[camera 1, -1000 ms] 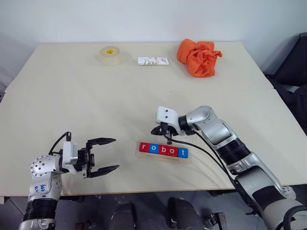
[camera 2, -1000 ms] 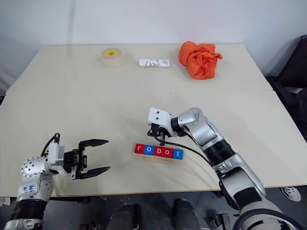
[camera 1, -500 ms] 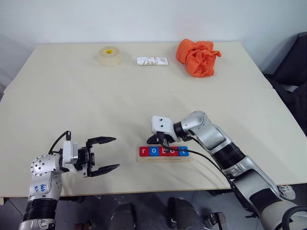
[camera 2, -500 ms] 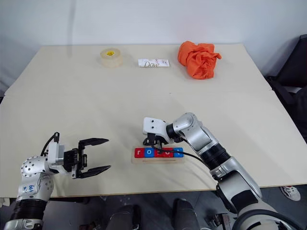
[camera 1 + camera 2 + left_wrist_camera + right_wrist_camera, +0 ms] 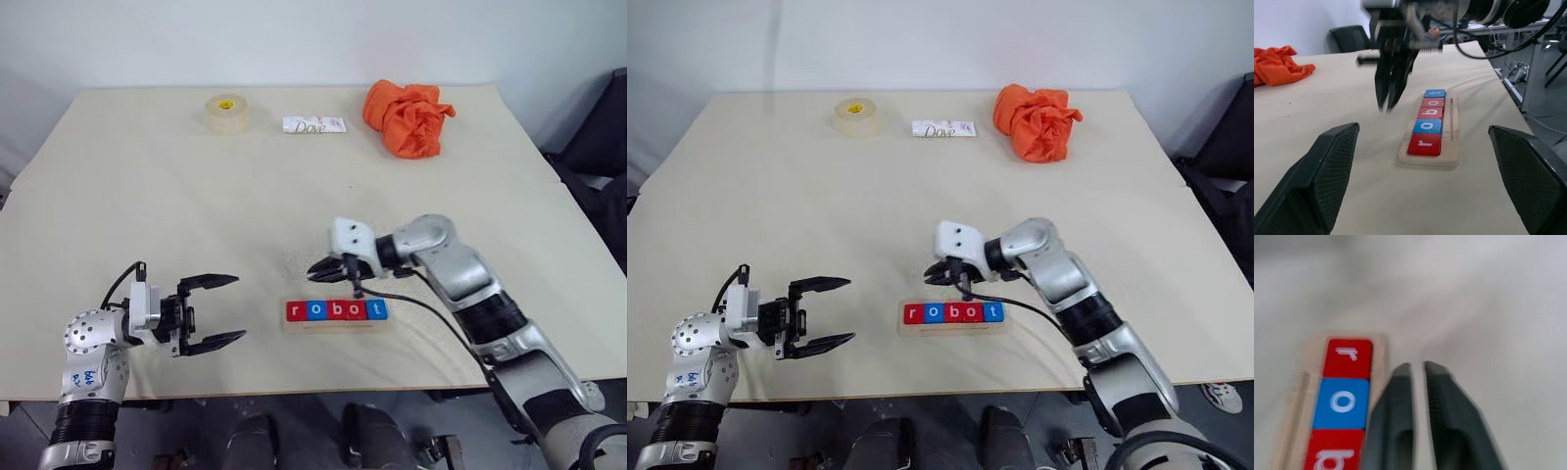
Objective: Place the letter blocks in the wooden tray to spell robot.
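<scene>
A: Near the tabletop's (image 5: 147, 196) front edge, wooden tray (image 5: 334, 323) lies flat, long axis left–right; letter blocks (image 5: 336, 310) read r-o-b-o-t, r at the robot's left.

B: Right pincer (image 5: 315, 270) just behind the tray, fingers slightly parted, empty. Left pincer (image 5: 223, 311) spread wide, empty, pointing toward the tray's r end.

The letter blocks (image 5: 336, 310) spell "robot"; the white packet (image 5: 314, 125) reads "Dove".

in the right wrist view the wooden tray (image 5: 1305, 396) and the lowest red block (image 5: 1334, 456) are cut off by the edge, and the right gripper (image 5: 1418, 369) is blurred.
</scene>
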Robot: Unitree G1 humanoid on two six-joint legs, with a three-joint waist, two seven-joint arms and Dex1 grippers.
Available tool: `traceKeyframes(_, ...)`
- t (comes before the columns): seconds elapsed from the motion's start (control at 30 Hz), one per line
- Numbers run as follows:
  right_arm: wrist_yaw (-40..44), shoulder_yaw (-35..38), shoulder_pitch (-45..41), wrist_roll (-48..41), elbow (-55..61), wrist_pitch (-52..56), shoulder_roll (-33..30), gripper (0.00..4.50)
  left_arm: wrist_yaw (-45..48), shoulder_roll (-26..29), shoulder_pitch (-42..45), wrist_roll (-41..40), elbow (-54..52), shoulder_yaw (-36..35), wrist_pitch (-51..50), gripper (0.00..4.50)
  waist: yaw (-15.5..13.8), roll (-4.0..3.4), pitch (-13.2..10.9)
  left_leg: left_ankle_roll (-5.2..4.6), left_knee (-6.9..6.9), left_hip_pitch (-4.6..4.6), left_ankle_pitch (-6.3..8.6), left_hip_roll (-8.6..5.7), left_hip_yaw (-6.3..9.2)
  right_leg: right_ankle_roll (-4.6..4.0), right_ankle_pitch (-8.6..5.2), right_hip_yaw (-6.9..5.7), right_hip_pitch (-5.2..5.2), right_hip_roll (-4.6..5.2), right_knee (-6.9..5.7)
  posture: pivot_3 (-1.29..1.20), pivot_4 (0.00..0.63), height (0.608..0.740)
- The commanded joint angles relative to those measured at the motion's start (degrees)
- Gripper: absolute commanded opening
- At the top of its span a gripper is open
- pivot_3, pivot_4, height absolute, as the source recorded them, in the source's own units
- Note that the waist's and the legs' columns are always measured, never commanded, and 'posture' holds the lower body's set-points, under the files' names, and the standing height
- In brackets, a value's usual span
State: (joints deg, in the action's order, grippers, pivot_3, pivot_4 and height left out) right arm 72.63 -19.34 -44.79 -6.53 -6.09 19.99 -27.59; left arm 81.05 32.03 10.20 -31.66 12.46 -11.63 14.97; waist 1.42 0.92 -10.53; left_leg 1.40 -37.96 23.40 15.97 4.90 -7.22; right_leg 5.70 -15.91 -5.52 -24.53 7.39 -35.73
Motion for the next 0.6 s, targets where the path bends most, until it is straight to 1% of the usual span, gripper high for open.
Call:
traceKeyframes(0.03,3.8,5.6,3.6,-4.6,2.7,-2.4,-5.2,1.61,-4.8,0.9,-0.1,3.4,-0.6,-0.2,-0.1,4.5,0.0,0.01,0.0,-0.02,0.0,-0.01,0.01,0.0,0.01,0.0,0.0,-0.01,0.04,0.0,0.04,0.0,0.15,0.74)
traceKeyframes(0.13,7.0,11.3,7.7,-8.3,1.0,-6.8,-10.0,2.68,-9.0,1.1,-0.3,7.2,-0.4,-0.6,2.1,4.5,0.1,0.01,0.0,-0.03,0.0,-0.01,0.02,-0.01,-0.01,0.02,0.01,-0.01,0.04,0.01,0.08,0.0,0.15,0.74)
traceKeyframes(0.17,8.7,12.8,9.0,-9.6,0.5,-7.9,-11.6,3.07,-9.1,1.2,-0.4,7.5,-0.4,-0.7,3.1,4.5,0.1,0.01,0.0,-0.03,0.01,-0.01,0.02,-0.01,-0.01,0.02,0.01,-0.01,0.03,0.01,0.07,0.0,0.15,0.74)
traceKeyframes(0.23,11.4,16.1,11.5,-12.5,-0.7,-9.8,-13.8,3.67,-8.3,1.4,-0.6,6.1,-0.9,-0.9,2.6,4.5,0.2,0.01,0.0,-0.02,0.03,-0.02,0.02,0.0,-0.02,0.02,0.01,0.0,0.02,-0.01,0.08,0.0,0.15,0.74)
traceKeyframes(0.3,13.6,19.7,13.9,-15.4,-2.5,-11.2,-15.6,4.44,-7.4,1.7,-0.4,4.5,-1.0,-1.4,2.3,4.5,0.3,0.01,0.0,-0.01,0.06,-0.05,0.02,0.01,-0.03,0.02,0.01,0.0,0.02,-0.03,0.08,0.0,0.15,0.74)
traceKeyframes(0.37,16.1,22.1,16.3,-16.6,-5.1,-13.0,-18.0,4.47,-6.5,2.2,-0.4,3.6,-1.0,-2.0,2.1,4.5,0.3,0.01,0.0,0.01,0.06,-0.08,0.01,0.02,-0.04,0.02,0.01,0.01,0.03,-0.04,0.07,0.0,0.15,0.74)
traceKeyframes(0.43,18.7,23.9,17.7,-18.0,-7.5,-15.5,-19.1,4.47,-5.6,2.8,-0.4,2.7,-0.7,-2.4,1.7,4.5,0.2,0.01,0.0,0.02,0.06,-0.1,0.0,0.02,-0.04,0.02,0.01,0.02,0.04,-0.04,0.06,0.0,0.15,0.74)
traceKeyframes(0.5,19.7,24.5,19.1,-18.1,-9.6,-17.2,-20.9,4.47,-4.7,3.6,-0.9,1.1,-0.8,-3.4,0.6,4.5,0.2,0.01,0.0,0.03,0.05,-0.1,0.0,0.01,-0.05,0.02,0.01,0.03,0.05,-0.03,0.06,0.0,0.15,0.74)
traceKeyframes(0.6,19.9,24.3,21.4,-21.8,-12.4,-19.7,-24.2,4.47,-3.2,4.8,-1.5,-1.0,-0.5,-5.0,-0.4,4.5,0.2,0.0,0.0,0.03,0.05,-0.11,0.0,0.01,-0.05,0.02,0.01,0.03,0.05,-0.02,0.05,0.0,0.15,0.74)
